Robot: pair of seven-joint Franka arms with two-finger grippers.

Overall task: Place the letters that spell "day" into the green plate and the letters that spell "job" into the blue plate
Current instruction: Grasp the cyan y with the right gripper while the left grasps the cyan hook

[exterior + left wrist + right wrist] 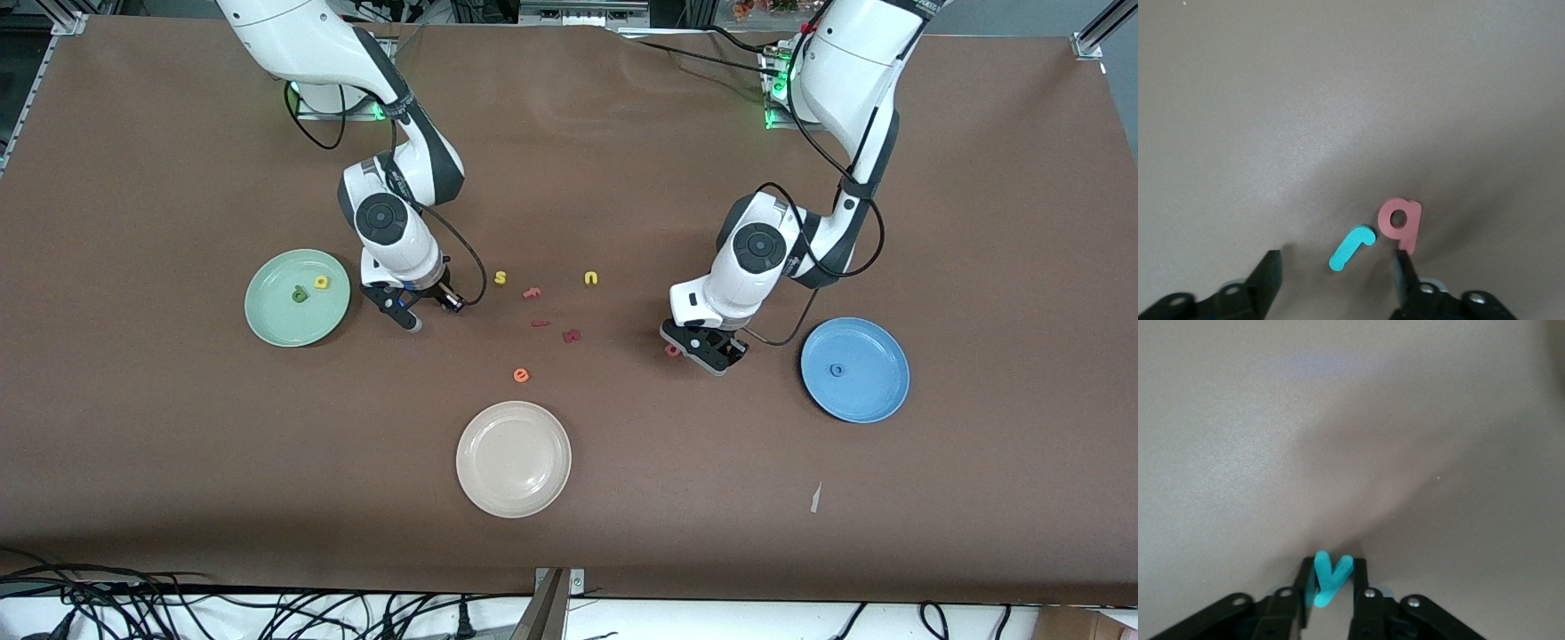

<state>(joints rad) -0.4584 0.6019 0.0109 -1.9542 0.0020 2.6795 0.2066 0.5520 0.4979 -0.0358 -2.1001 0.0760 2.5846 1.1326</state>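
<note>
My right gripper (1331, 579) (432, 312) is shut on the teal "y" (1330, 581), low at the table beside the green plate (267, 320). That plate holds the dark green "d" (300, 294) and the yellow "a" (321, 283). My left gripper (1337, 267) (707, 353) hangs open, low over the table near the blue plate (876, 391). The teal "j" (1351, 248) lies flat between its fingers. The salmon "b" (1399, 223) (673, 350) lies just beside the "j", close to one fingertip (1403, 265). The blue "o" (837, 370) sits in the blue plate.
A cream-white plate (513, 459) lies nearer the front camera at mid table. Between the arms lie a yellow "s" (500, 277), a yellow "u" (591, 278), dark red letters (572, 335) and an orange "e" (521, 375).
</note>
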